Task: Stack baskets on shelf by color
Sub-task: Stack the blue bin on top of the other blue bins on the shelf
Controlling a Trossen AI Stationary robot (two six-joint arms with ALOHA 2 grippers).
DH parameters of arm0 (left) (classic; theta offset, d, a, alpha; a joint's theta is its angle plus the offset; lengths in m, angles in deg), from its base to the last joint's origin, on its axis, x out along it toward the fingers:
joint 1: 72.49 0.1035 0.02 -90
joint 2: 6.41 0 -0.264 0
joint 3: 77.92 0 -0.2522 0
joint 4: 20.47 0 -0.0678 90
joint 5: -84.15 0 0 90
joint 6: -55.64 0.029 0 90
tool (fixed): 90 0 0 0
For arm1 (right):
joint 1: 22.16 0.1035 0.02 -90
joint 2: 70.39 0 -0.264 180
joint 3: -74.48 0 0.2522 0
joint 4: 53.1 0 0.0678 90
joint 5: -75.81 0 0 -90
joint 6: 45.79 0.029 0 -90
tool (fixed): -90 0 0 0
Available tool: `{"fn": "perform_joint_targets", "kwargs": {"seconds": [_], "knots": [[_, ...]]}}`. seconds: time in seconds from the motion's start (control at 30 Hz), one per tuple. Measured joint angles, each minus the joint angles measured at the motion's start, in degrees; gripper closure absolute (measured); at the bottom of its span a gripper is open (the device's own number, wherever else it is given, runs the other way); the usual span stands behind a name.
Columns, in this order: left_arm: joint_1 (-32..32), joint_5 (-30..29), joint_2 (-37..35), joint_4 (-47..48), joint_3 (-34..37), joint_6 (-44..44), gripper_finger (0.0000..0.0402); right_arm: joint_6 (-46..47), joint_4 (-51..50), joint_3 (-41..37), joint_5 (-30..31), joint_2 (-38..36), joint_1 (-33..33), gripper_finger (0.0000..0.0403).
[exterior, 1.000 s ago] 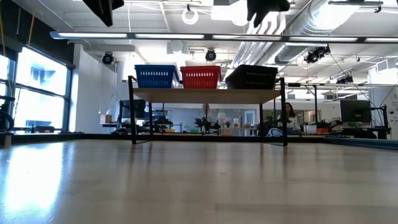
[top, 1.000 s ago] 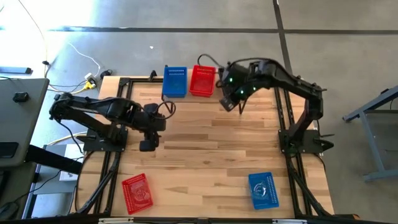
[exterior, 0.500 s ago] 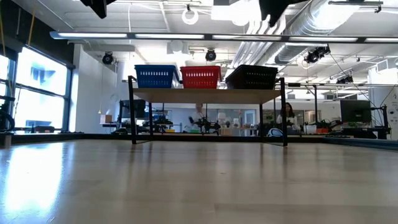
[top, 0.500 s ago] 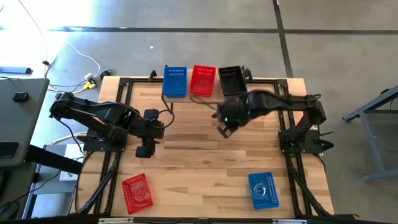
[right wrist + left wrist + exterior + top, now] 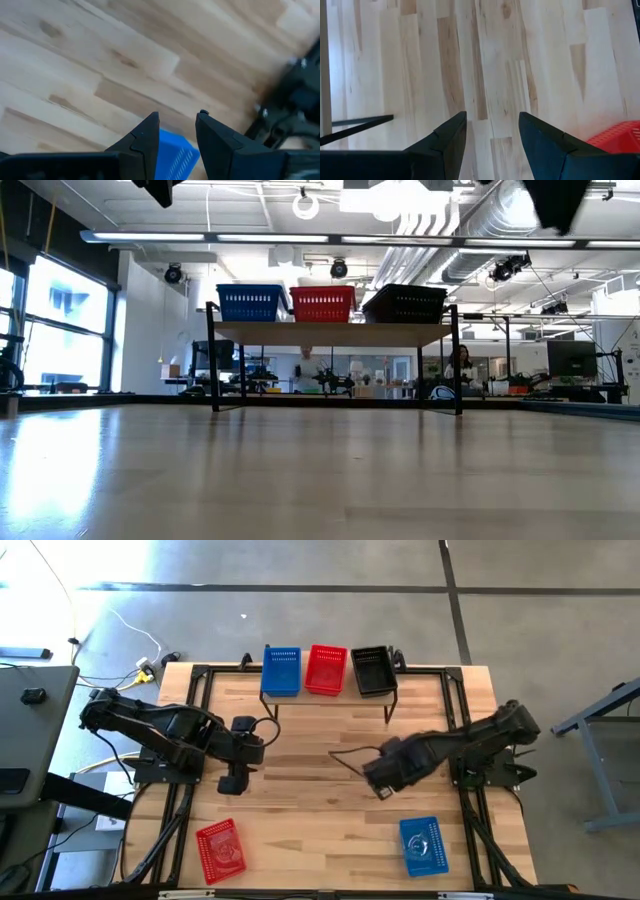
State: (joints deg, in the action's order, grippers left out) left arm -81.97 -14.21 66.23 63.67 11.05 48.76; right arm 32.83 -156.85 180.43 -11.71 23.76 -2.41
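Through the right wrist camera you look past the right gripper [image 5: 176,131], its two dark fingers [image 5: 142,137] parted with a clear gap between them and nothing held. Below lies the light wooden tabletop [image 5: 100,60], its planks running diagonally across the view. A corner of a blue basket [image 5: 175,152], perforated in rows, shows in the gap between the fingers. A dark metal frame [image 5: 290,107] sits at the table's edge.
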Motion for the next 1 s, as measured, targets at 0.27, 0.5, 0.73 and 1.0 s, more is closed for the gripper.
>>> {"fn": "perform_joint_targets", "kwargs": {"seconds": [0.27, 0.5, 0.73, 1.0], "knots": [[0.0, 0.0, 0.0, -1.8, 0.0, -1.5, 0.0232, 11.9, 5.2, -10.3, -2.1, -6.6, 8.7, 0.0289], [0.1, 0.0, 0.0, -6.2, 0.0, -6.6, 0.0232, 17.9, 10.1, -18.4, -4.8, -10.6, 15.0, 0.0289], [0.1, 0.0, 0.0, -11.2, 0.0, -11.1, 0.0232, 23.4, 15.0, -24.8, -8.7, -11.8, 21.0, 0.0289], [0.1, 0.0, 0.0, -12.9, 0.0, -15.9, 0.0232, 31.9, 22.2, -29.9, -9.8, -11.8, 27.0, 0.0289]]}}
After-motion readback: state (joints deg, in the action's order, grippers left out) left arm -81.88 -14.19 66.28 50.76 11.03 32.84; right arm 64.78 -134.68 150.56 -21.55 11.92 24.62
